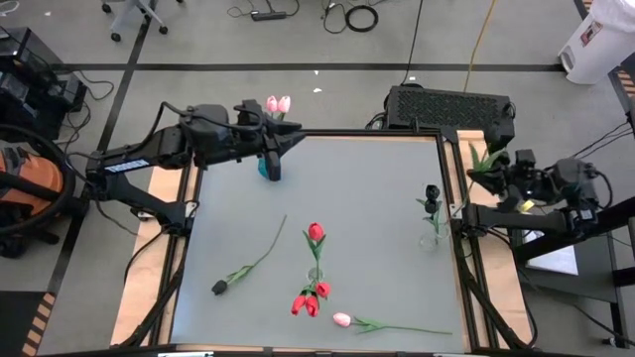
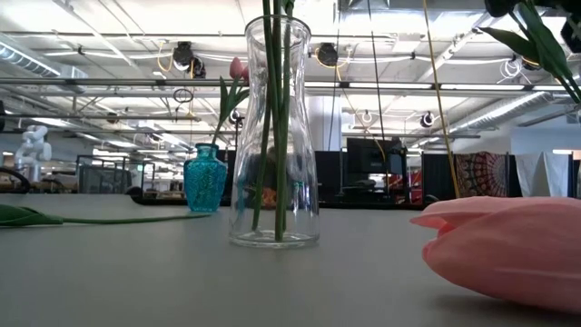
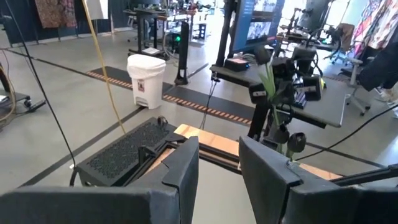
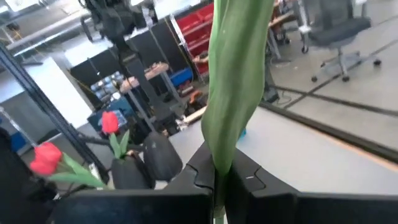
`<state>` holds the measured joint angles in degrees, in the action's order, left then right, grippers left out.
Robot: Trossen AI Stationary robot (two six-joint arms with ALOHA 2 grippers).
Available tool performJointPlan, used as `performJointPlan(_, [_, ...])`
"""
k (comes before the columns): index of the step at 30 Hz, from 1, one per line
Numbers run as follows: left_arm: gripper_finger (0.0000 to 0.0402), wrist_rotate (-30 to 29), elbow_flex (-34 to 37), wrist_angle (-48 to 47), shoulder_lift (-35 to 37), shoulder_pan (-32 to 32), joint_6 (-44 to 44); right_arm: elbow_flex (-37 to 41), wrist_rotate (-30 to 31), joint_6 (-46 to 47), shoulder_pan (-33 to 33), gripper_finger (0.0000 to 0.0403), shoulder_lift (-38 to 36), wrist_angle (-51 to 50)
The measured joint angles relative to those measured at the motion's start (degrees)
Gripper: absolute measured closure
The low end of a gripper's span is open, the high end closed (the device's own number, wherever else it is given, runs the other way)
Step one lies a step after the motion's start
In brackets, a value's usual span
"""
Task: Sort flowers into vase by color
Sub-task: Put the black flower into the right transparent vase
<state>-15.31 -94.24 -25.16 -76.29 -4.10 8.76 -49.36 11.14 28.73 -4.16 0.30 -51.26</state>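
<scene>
My right gripper (image 1: 499, 171) is beyond the table's right edge, shut on a flower with a broad green leaf (image 4: 236, 87); its black head shows above the leaf. My left gripper (image 1: 295, 139) hovers open and empty at the far left, above a teal vase (image 1: 268, 167) holding pink tulips (image 1: 278, 104). A clear vase (image 1: 316, 273) at the centre holds a red tulip (image 1: 316, 233). More red heads (image 1: 310, 302) show just in front. Another clear vase (image 1: 432, 236) at the right holds a black tulip (image 1: 432, 191). A pink tulip (image 1: 342, 319) and a black tulip (image 1: 220, 288) lie flat on the table. My right gripper pinches the flower's green stem and leaf base (image 4: 217, 163) between its two shut fingers (image 4: 249, 177). The fingers point level, in from the table's right side. The leaf stands up from the hold, and the flower is lifted clear of the table.
A black mesh box (image 1: 446, 104) sits just past the table's far right corner. The lying pink tulip's stem (image 1: 407, 328) runs along the near edge. The lying black tulip's stem (image 1: 263, 253) slants across the left half. Grey table surface (image 1: 377, 188) shows between the vases.
</scene>
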Motion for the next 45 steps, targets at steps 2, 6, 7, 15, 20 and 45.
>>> performJointPlan(2, [0.0278,-0.06,0.0,0.35,-0.11,0.0,0.04,1.05,-0.82,0.19,0.02,0.0401,0.1,0.54])
performJointPlan(6, [0.0278,-0.14,0.0,0.0,-0.27,0.0,0.06,2.82,-1.03,1.36,0.02,0.0401,0.17,0.41])
performJointPlan(7, [0.0278,-0.16,0.0,0.12,-0.4,0.0,0.06,3.12,-1.05,1.7,0.02,0.0401,0.18,0.44])
performJointPlan(15, [0.0278,-0.19,0.0,0.18,-0.57,0.0,0.15,3.98,-2.43,2.19,0.02,0.0386,0.2,0.43])
performJointPlan(20, [0.0278,-0.18,0.0,0.14,-0.59,0.0,-0.05,4.01,-2.54,2.19,0.02,0.038,0.2,-0.06])
performJointPlan(45, [0.0278,-0.18,0.0,-1.7,-0.57,0.0,-0.05,4.04,-7.06,0.25,0.04,0.0372,0.2,-5.79])
